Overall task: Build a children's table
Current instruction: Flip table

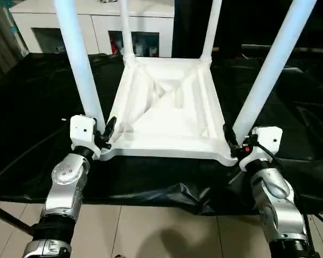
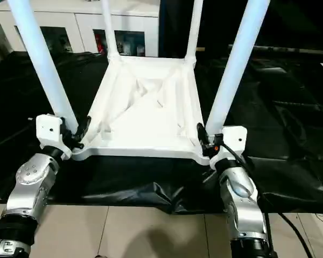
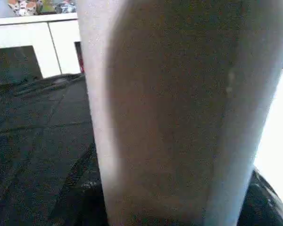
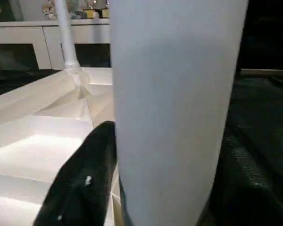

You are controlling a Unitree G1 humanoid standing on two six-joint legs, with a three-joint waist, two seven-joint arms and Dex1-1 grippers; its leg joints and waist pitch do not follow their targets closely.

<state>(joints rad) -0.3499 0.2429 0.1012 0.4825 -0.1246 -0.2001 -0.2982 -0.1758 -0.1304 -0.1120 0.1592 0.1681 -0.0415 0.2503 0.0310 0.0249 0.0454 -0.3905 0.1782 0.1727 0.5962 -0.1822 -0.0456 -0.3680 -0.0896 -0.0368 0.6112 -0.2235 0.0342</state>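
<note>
The white children's table lies upside down on a black cloth, its ribbed underside (image 1: pixel 167 107) facing up. All four tubular legs stand in the corner sockets: near-left leg (image 1: pixel 81 64), near-right leg (image 1: pixel 269 70) and two far legs (image 1: pixel 125 27) (image 1: pixel 211 27). My left gripper (image 1: pixel 99 134) is shut on the base of the near-left leg, which looms close in the left wrist view (image 3: pixel 179 113). Around the base of the near-right leg (image 4: pixel 174 108), my right gripper (image 1: pixel 234 141) is shut, one black finger (image 4: pixel 87 179) pressed against the tube.
A black cloth (image 1: pixel 32 107) covers the work surface and hangs over its near edge. Behind it stands a white cabinet with glass doors (image 1: pixel 97 21). Tiled floor (image 1: pixel 151 231) lies between my forearms. A black cable (image 2: pixel 290 231) trails beside my right arm.
</note>
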